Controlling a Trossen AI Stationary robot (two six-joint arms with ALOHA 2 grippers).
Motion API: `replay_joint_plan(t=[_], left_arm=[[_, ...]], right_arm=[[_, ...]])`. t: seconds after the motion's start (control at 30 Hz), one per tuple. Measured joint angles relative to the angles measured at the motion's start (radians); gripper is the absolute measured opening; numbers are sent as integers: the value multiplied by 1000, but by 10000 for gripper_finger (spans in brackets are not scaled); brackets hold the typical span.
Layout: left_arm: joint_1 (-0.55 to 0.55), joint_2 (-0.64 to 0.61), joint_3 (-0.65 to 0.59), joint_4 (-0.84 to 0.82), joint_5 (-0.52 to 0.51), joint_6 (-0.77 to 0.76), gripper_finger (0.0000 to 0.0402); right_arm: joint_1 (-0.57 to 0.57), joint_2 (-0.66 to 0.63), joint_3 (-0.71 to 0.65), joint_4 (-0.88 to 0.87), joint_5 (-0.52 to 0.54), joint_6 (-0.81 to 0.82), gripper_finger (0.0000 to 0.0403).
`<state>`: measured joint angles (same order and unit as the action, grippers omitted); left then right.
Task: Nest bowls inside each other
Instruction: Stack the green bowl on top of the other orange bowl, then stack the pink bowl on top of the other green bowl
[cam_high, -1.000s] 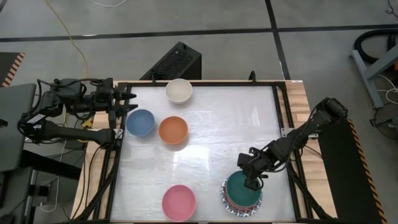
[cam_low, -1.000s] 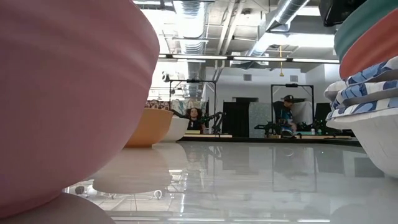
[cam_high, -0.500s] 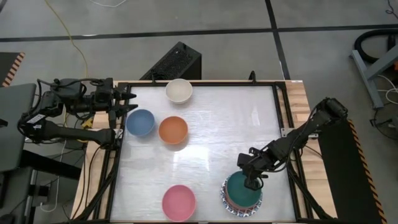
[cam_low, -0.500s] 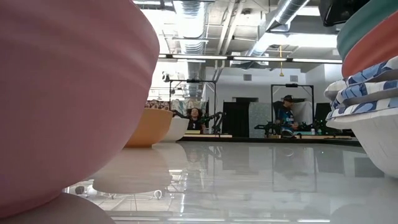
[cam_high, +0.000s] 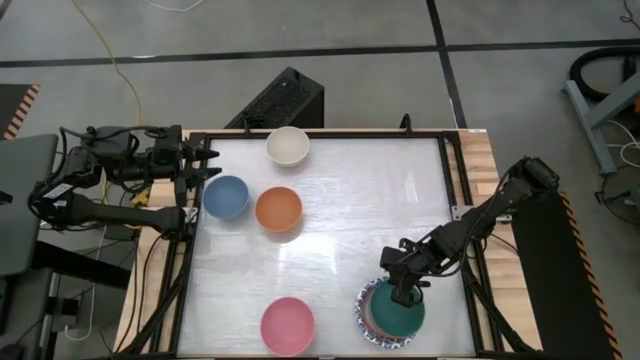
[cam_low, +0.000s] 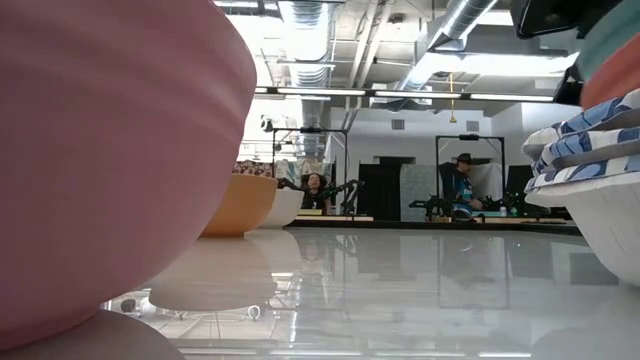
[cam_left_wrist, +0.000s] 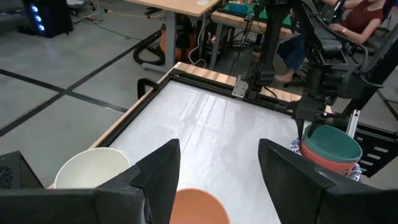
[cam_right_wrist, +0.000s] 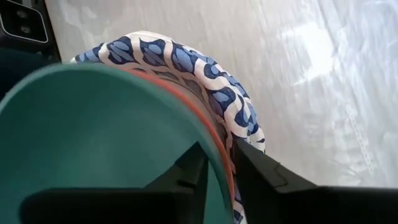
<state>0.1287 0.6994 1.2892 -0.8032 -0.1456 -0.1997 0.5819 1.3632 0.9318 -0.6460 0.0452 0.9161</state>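
At the table's near right a stack of bowls stands: a teal bowl (cam_high: 396, 318) on top, inside a red one (cam_right_wrist: 186, 103), inside blue-and-white patterned ones (cam_right_wrist: 186, 59). My right gripper (cam_high: 405, 296) slants down over the teal bowl's far rim, open, one finger inside and one outside. A pink bowl (cam_high: 288, 325) rests near the front edge. An orange bowl (cam_high: 278, 209), a blue bowl (cam_high: 226, 196) and a cream-white bowl (cam_high: 287, 146) sit at the far left. My left gripper (cam_left_wrist: 219, 155) hovers open above the far left edge. My right gripper has the teal bowl's rim (cam_right_wrist: 214, 155) between its fingers, one finger (cam_right_wrist: 186, 177) inside the bowl and one (cam_right_wrist: 264, 171) outside, coming slanting down from the far side. Whether either finger touches the rim I cannot tell. The bowl sits in the stack.
A black box (cam_high: 285, 100) lies on the floor beyond the far edge. Black rails (cam_high: 480, 160) frame the white tabletop, whose middle (cam_high: 370, 210) is bare. In the low view, people sit at desks (cam_low: 462, 190) in the room behind.
The teal bowl has shifted toward the table's near right and sunk lower into the stack; the patterned rim now shows at the stack's left instead of its right. My right gripper has stayed over the bowl's far rim.
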Motion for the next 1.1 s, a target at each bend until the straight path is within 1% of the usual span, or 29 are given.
replay_joint_plan(t=[0.23, 0.33, 0.43, 0.63, 1.0, 1.1], left_arm=[[0, 0, 0, -1, 27, 4, 206], [0, 0, 0, -1, 33, 4, 206], [0, 0, 0, -1, 33, 4, 206], [0, 0, 0, -1, 33, 16, 206], [0, 0, 0, -10, 34, 16, 206], [0, 0, 0, -10, 54, 17, 206]], right_arm=[[0, 0, 0, 0, -2, 2, 173], [0, 0, 1, 0, -19, 3, 195], [0, 0, 2, 1, -36, 3, 208], [0, 0, 2, 5, -121, 2, 212], [-15, 0, 2, 6, -144, 43, 206], [-17, -3, 2, 16, -145, 44, 206]])
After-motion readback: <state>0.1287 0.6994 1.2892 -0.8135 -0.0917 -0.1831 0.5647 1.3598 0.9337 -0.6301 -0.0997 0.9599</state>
